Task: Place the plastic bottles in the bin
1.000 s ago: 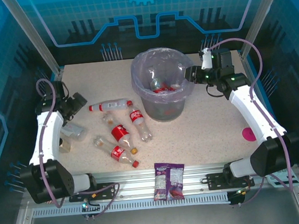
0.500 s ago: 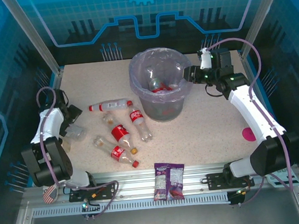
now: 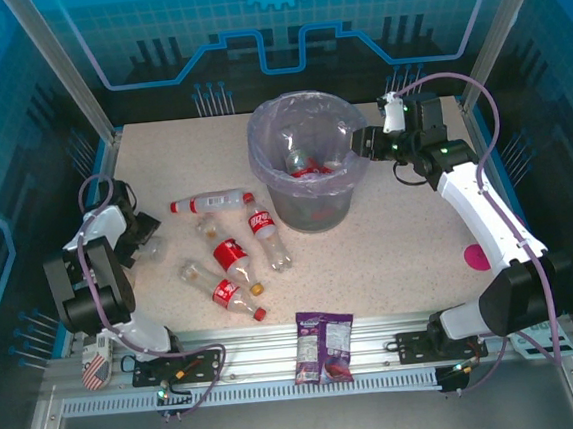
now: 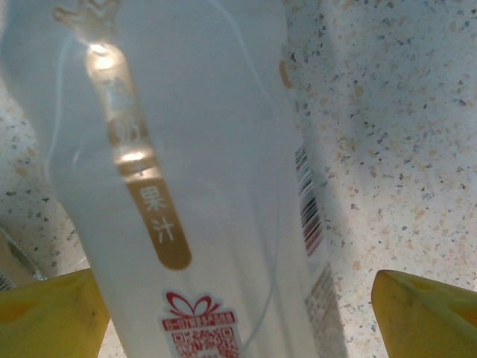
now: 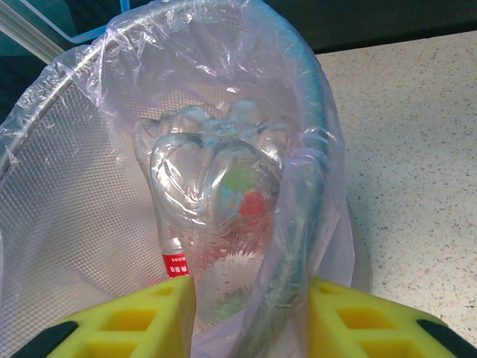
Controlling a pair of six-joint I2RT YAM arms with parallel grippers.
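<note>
Left wrist: plastic bottle (image 4: 201,171) runs off frame, ends unseen.

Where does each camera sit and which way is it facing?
Top external: above and behind the bases, looking down on the table; both arms, left gripper, right gripper.
Left wrist: on the left arm, facing down, close on a clear bottle; yellow fingertips at the bottom corners.
Right wrist: facing the bin rim, a second bottle past it; yellow fingertips below.
Shared: top external and right wrist both show the bin.
</note>
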